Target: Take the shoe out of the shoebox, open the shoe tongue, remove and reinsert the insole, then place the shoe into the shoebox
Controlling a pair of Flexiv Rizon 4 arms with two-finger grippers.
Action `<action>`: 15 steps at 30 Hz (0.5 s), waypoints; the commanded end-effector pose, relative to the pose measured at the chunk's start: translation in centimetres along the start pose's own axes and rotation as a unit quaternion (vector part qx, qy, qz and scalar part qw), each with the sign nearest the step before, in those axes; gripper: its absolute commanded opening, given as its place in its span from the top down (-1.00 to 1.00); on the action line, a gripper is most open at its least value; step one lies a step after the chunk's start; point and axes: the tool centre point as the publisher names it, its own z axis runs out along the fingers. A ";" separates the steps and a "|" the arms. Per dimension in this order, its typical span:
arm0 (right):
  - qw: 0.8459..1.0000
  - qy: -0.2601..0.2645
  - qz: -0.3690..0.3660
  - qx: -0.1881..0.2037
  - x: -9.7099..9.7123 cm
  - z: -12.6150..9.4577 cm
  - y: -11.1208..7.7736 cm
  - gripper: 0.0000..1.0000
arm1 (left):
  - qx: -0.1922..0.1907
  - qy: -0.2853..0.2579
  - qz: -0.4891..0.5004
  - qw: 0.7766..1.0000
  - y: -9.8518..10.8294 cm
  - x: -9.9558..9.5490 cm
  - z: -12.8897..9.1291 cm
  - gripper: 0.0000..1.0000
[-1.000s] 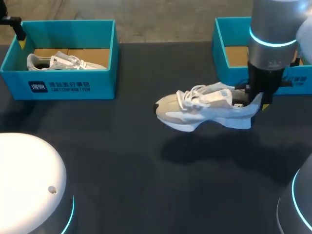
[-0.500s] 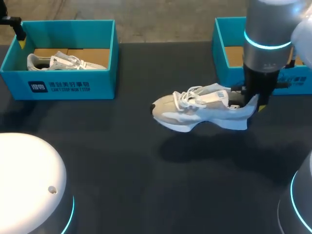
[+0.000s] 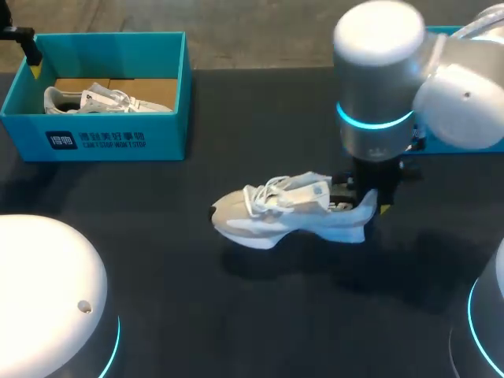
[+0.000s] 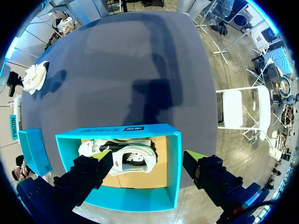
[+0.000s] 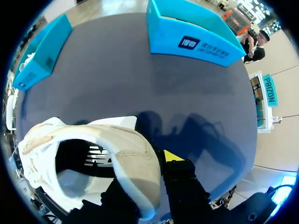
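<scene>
The pale grey-and-white sneaker (image 3: 287, 211), laces loose, sits low over the dark counter (image 3: 197, 315), nearer than the left shoebox (image 3: 102, 138) and off to its right, toe aimed left. The right pincer (image 3: 370, 201) clamps its heel collar, and the right arm (image 3: 378, 94) stands upright above. Farther back, the left pincer (image 4: 147, 158) hangs spread wide over that shoebox, which holds a second sneaker (image 3: 102, 98).

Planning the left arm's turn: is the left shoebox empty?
No, a white shoe lies inside the left shoebox on its cardboard floor.
</scene>
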 end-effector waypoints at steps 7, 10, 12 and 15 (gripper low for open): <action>1.000 -0.016 0.005 0.010 2.4 3.5 -1.7 1.00 | -0.001 0.001 0.000 1.000 -0.1 0.0 0.0 -1.00; 1.000 -0.011 -0.002 0.007 2.6 4.0 -2.3 1.00 | -0.001 0.001 0.000 1.000 -0.1 0.0 0.0 -1.00; 1.000 -0.009 -0.004 0.006 2.6 4.3 -2.6 1.00 | -0.001 0.001 0.000 1.000 -0.1 0.0 0.0 -1.00; 1.000 -0.010 -0.008 0.007 2.9 4.8 -2.8 1.00 | -0.001 0.001 0.000 1.000 -0.1 0.0 0.0 -1.00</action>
